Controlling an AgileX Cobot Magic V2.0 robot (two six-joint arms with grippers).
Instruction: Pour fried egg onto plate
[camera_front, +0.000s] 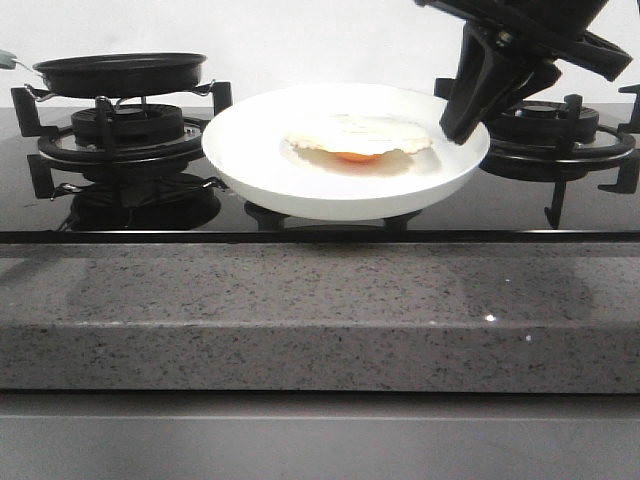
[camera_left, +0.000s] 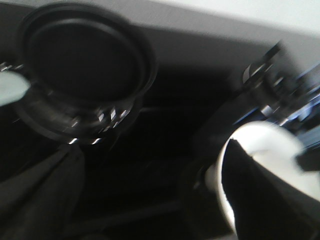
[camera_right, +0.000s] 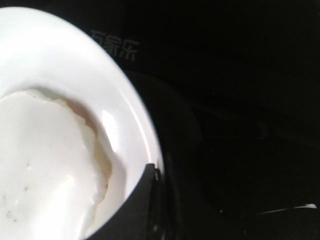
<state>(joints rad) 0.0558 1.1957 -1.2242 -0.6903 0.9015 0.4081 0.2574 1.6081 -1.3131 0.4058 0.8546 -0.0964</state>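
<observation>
Front view: the right gripper (camera_front: 470, 105) reached down from the upper right and met the right rim of the white plate (camera_front: 300, 180). Its dark fingers overlapped that rim, but whether they were clamped on it could not be told. The fried egg (camera_front: 360, 138) lay on the plate just beside the gripper, toward the left arm's side, with its orange yolk at the edge facing the camera. The egg stopped short of the rim all round. The plate sat over the black glass hob (camera_front: 300, 222), between two burner grates. The right grate (camera_front: 560, 135) stood directly behind and beneath the gripper, so room there was tight. The black frying pan (camera_front: 120, 72) rested on the left grate (camera_front: 110, 140), well apart from the gripper, on the far side of the plate. A speckled grey stone counter edge (camera_front: 320, 320) ran along the front of the hob.

Right wrist view: one dark finger (camera_right: 135, 210) lay against the plate's (camera_right: 75, 65) rim, with the egg's (camera_right: 45, 170) ragged white edge close inside it. Faint pale characters (camera_right: 114, 47) were printed on the hob glass beyond the rim; they were too dim to read with certainty.

Left wrist view: heavily blurred. The pan (camera_left: 85, 60) and part of the plate (camera_left: 270, 145) showed; whether the left gripper was open or closed could not be told.
</observation>
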